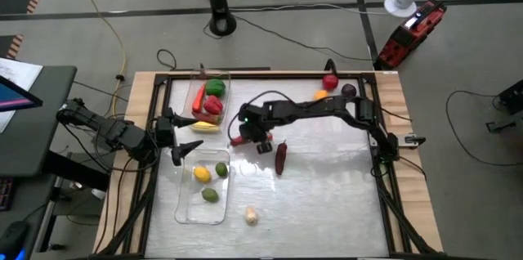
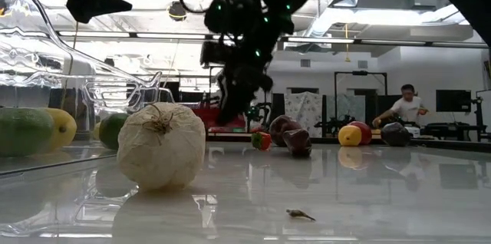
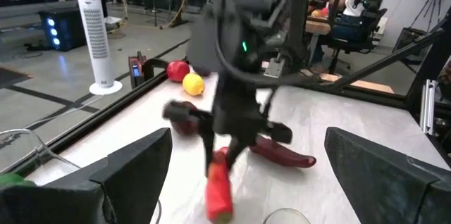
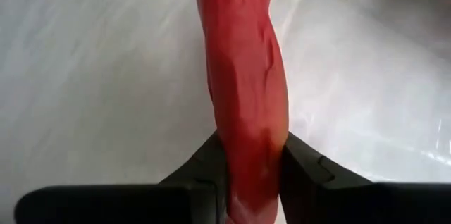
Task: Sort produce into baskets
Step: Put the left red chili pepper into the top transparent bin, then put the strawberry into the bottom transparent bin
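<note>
My right gripper [image 1: 243, 136] is shut on a long red pepper [image 4: 243, 76] over the table's middle, just right of the far basket [image 1: 222, 80], which holds green, red and yellow produce. My left gripper [image 1: 181, 147] is open and empty above the far end of the near basket [image 1: 189, 211], which holds a yellow fruit [image 1: 201, 174] and two green ones. A dark red pepper [image 1: 281, 158] and the white garlic [image 1: 251, 215] lie on the table. Red, yellow and dark purple fruits [image 1: 329, 82] lie at the far right. My right gripper pinches the red pepper near one end [image 4: 254, 175] between its two fingers, which lie across it. The fingers come from above, pointing down. The pepper is about level between them. I cannot tell whether it touches the table.
The table has a raised black frame [image 1: 384, 170] around its white top. There is open white surface right of the near basket and toward the near right corner. In the low view the garlic [image 2: 161, 146] stands close to the camera. A person sits at a desk far behind [image 2: 403, 106].
</note>
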{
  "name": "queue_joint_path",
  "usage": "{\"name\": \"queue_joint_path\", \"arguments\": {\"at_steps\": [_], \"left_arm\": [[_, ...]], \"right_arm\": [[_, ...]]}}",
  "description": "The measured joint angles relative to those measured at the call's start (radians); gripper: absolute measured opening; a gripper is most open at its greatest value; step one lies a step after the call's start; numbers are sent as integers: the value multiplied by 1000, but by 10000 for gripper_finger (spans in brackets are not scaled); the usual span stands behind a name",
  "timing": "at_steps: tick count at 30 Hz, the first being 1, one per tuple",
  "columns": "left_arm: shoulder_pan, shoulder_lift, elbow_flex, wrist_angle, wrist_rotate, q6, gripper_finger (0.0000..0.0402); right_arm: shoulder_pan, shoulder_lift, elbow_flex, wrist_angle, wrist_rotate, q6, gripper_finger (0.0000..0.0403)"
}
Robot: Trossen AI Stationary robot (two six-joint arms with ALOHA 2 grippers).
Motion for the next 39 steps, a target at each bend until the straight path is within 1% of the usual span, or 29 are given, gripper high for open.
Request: {"name": "queue_joint_path", "arguments": {"at_steps": [3, 6, 11, 14, 17, 19, 23, 27, 30, 35, 37, 39], "left_arm": [[0, 0, 0, -3, 2, -8, 361], [0, 0, 0, -10, 2, -24, 361], [0, 0, 0, -11, 5, -27, 361], [0, 0, 0, -11, 5, -27, 361], [0, 0, 0, -11, 5, -27, 361], [0, 0, 0, -10, 5, -27, 361], [0, 0, 0, -9, 5, -27, 361], [0, 0, 0, -5, 3, -23, 361], [0, 0, 0, -2, 1, -15, 361], [0, 0, 0, -2, 5, -18, 361], [0, 0, 0, -5, 9, -21, 361], [0, 0, 0, -7, 17, -25, 361]], "right_arm": [[-10, -3, 58, -45, 51, 46, 131], [-15, -3, 102, -87, 150, 82, 142], [-30, -3, 169, -112, 362, 84, 135], [-44, -3, 203, -103, 431, 81, 131], [-59, -3, 208, -43, 423, 75, 133], [-65, -2, 208, 7, 385, 62, 140], [-69, -2, 194, 167, 302, 29, 155], [-65, -1, 189, 293, 214, -29, 166], [-55, -1, 189, 366, 173, -59, 176], [-38, -1, 189, 387, 140, -78, 212], [-37, -1, 189, 347, 141, -76, 231], [-32, -6, 189, 256, 154, -55, 246]]}}
